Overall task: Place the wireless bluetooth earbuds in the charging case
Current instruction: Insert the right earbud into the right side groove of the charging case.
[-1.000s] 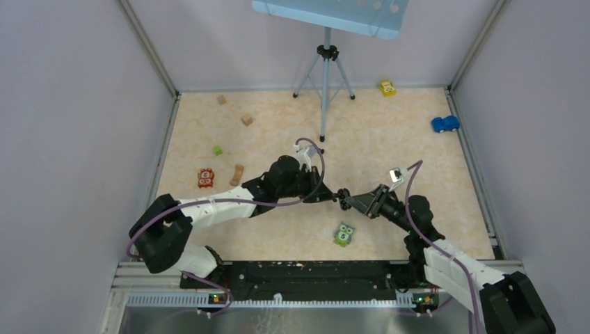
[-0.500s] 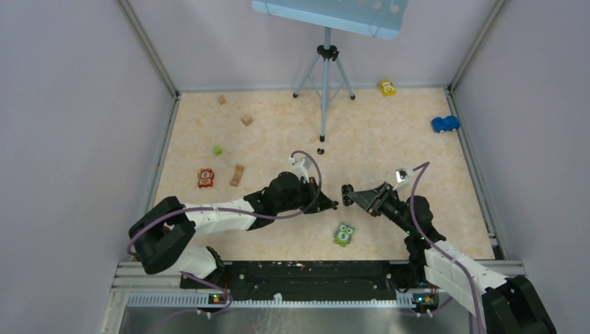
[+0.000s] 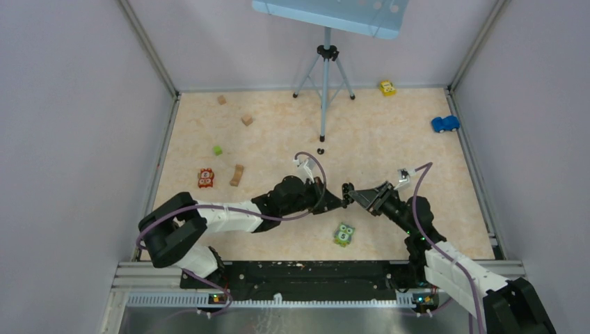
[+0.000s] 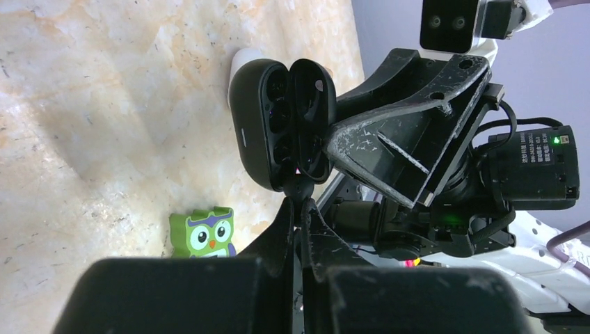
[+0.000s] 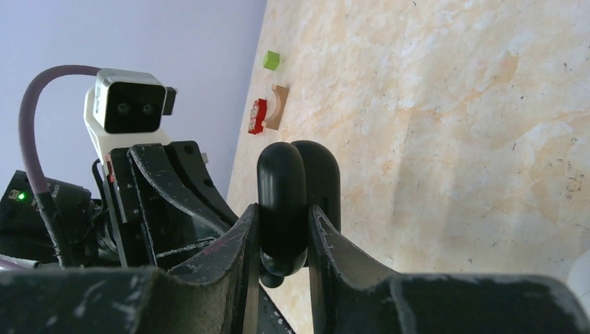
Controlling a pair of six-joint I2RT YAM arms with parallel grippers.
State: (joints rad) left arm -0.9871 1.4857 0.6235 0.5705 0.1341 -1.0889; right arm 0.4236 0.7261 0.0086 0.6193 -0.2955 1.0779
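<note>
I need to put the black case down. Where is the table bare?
Bare: between the blue car and the right arm; also between the green cube and the tripod. Crowded: the centre, where the left gripper faces the right gripper by the green owl block.

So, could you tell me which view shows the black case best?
The left wrist view: the case is open, its hollows facing the camera. The right wrist view shows only its outer shells, clamped in the right gripper; overhead it is a speck.

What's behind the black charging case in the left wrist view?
Only the edge of a white rounded object shows past the black charging case; the rest is covered, so I cannot identify it.
</note>
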